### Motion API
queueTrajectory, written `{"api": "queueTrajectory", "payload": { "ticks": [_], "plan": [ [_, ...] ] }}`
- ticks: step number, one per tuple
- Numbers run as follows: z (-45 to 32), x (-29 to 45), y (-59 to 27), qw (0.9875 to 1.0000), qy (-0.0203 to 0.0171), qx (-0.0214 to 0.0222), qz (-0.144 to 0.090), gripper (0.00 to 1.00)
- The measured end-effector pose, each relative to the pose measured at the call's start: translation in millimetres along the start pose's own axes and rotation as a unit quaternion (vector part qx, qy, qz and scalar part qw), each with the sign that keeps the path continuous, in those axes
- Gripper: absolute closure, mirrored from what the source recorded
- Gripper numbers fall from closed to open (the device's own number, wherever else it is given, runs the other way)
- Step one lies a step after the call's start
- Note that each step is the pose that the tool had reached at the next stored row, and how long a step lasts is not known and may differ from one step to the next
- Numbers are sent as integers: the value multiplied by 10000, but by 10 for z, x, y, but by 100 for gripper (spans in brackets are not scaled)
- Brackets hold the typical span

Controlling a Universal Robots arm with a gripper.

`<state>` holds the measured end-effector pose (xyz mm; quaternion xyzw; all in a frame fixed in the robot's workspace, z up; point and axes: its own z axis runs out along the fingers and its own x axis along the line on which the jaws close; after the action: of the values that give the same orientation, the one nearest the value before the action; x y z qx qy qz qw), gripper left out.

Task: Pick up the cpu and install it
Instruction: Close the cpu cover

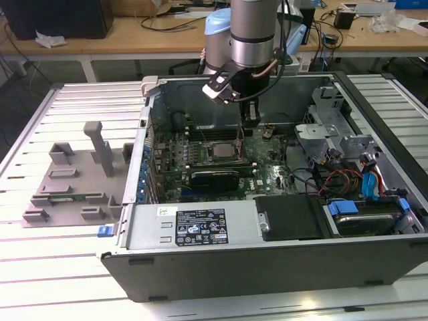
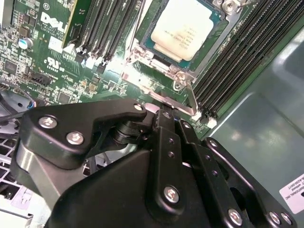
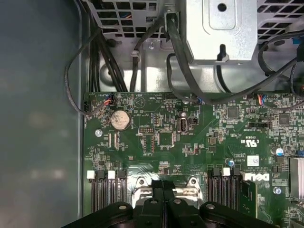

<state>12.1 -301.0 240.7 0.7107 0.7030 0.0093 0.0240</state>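
Second wrist view: nearest the lens is the black hand (image 2: pixel 164 114), its two fingers pressed flat together with nothing between them. Their tips hover close over the wire lever (image 2: pixel 191 97) at the edge of the socket frame (image 2: pixel 142 53); I cannot tell whether they touch it. Just beyond, the cpu (image 2: pixel 183 28) lies flat inside that frame on the motherboard (image 2: pixel 42 52), silvery plate upward, level and square to its surround. Memory slots (image 2: pixel 237 57) run past it on the far side.

In the first wrist view the clenched hand (image 3: pixel 164 185) stands at the socket's edge, with the green board and its coin cell (image 3: pixel 119 119) spread out beyond.

In the exterior view the open computer case (image 1: pixel 267 267) rests on the slatted worktop (image 1: pixel 53 287). The cpu (image 1: pixel 223 148) sits mid-board, the hand (image 1: pixel 251 119) above its right side, and a grey tray (image 1: pixel 67 187) lies outside the case at the exterior view's left.

By my judgement the chip is light, thin and quite rigid, so it would not flex in a grip. The smooth metal plate looks slippery. The contacts beneath are likely delicate, so a tilt or scrape in the socket could do harm. The sound hold is on two opposite edges of the darker rim, kept level; as it lies now the frame leaves those edges little exposed.
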Motion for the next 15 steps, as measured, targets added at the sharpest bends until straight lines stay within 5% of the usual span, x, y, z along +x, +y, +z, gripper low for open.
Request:
{"api": "queueTrajectory", "payload": {
  "ticks": [4, 7, 8, 15],
  "plan": [
    [22, 0, -35, 10000, -1, 3, -1, 89],
    [33, -1, -39, 10000, -3, 41, -3, 89],
    [36, 0, -36, 10000, 5, 83, -3, 89],
    [36, 0, -56, 10000, 5, 89, -3, 89]
  ]
}}
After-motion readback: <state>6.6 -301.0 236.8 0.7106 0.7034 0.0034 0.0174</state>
